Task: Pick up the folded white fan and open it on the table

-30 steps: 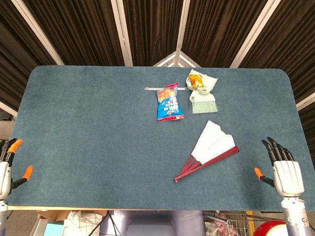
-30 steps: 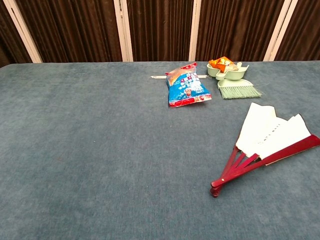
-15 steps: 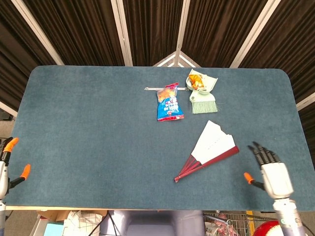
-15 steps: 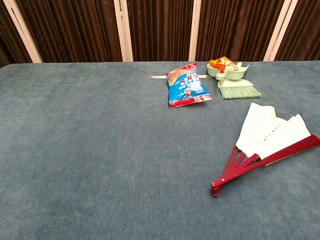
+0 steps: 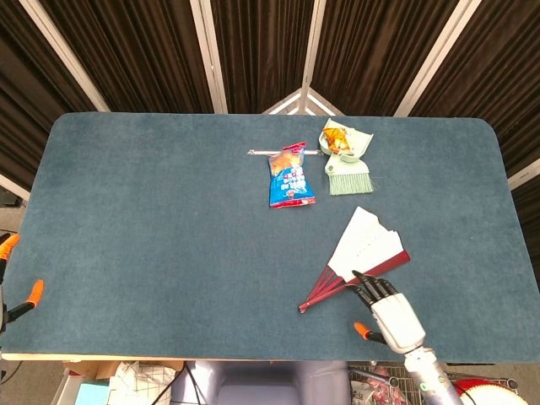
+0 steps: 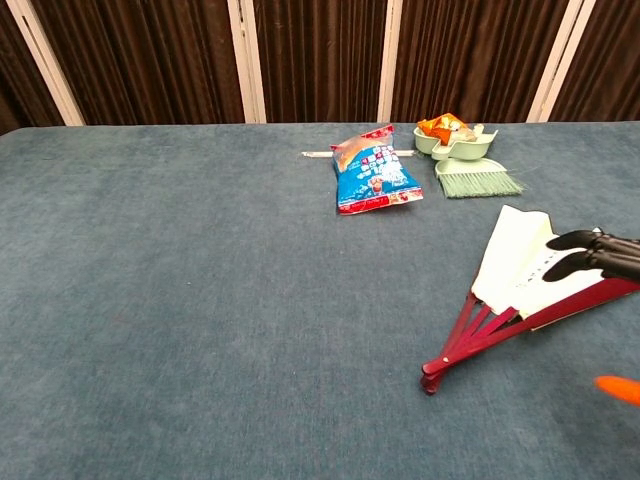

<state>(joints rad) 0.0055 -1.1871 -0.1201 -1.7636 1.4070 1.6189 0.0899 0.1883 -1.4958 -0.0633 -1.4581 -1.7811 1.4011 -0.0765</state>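
**Fan part-spread on the near right, right hand over its ribs**

Paper and thin lacquered sticks: that is how I read the fan (image 5: 364,250), so I judge it light, easily creased across the white leaf and stiff only along the dark red ribs. It lies flat on the table (image 5: 152,219), near the front edge on the right side, already fanned a little way, the pivot end pointing toward the front and the white leaf toward the back. The leaf looks too fragile to pinch; I would take hold at the outer red guard stick or close to the pivot, where the ribs bunch together and the wood gives the fingers something firm. The sticks look smooth, so I expect some slip against the cloth.

My right hand (image 5: 390,310) is over the front right of the table, palm down, fingers spread and extended forward, holding nothing. In the chest view its dark fingertips (image 6: 580,240) overlap the white leaf by the red guard; whether they touch or hover just above, I cannot tell.

My left hand (image 5: 17,295) shows only orange tips at the left edge, apart and empty, well away from the fan.
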